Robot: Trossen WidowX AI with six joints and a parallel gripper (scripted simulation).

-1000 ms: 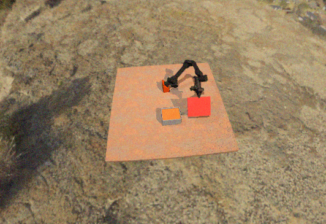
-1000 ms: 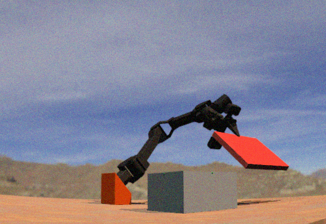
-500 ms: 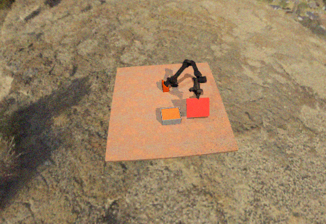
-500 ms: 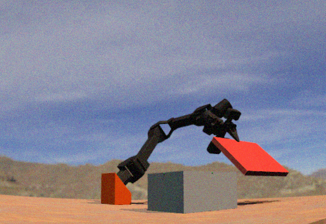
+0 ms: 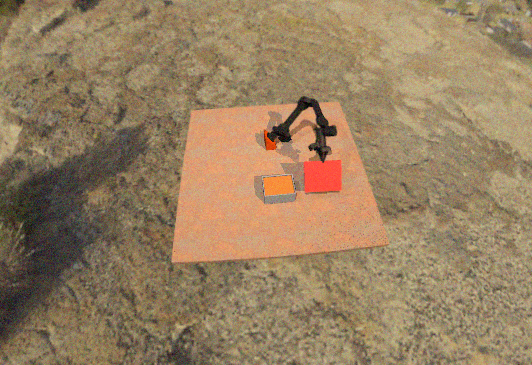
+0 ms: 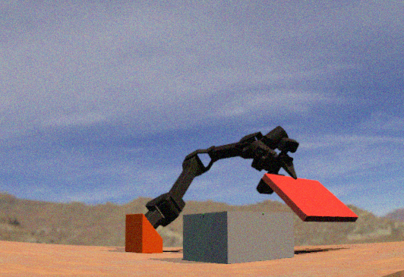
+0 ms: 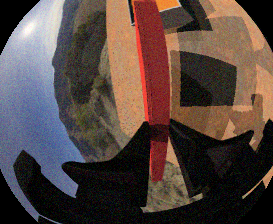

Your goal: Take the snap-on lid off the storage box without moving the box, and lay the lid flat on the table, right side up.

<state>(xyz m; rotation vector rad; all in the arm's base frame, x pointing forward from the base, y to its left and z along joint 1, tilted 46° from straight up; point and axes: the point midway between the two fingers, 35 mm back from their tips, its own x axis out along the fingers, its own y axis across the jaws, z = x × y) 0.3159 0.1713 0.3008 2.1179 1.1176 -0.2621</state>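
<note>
The red lid [image 5: 322, 176] [image 6: 313, 199] [image 7: 154, 75] hangs in the air, tilted, with its far end lower in the exterior view. My gripper [image 5: 323, 159] [image 7: 159, 131] is shut on one edge of the lid, with a finger on either side of it in the wrist view. The grey storage box [image 5: 280, 198] [image 6: 260, 235] stands uncovered on the table, with an orange surface showing inside its rim. In the top view the lid is to the right of the box and apart from it. The near fingertip covers part of the grip in the exterior view.
The arm's orange base block [image 5: 270, 141] [image 6: 142, 235] stands on the table [image 5: 225, 230] [image 6: 76, 256] behind the box. The lid's shadow lies on the table between the lid and the box in the top view. The table's right edge runs close beside the lid.
</note>
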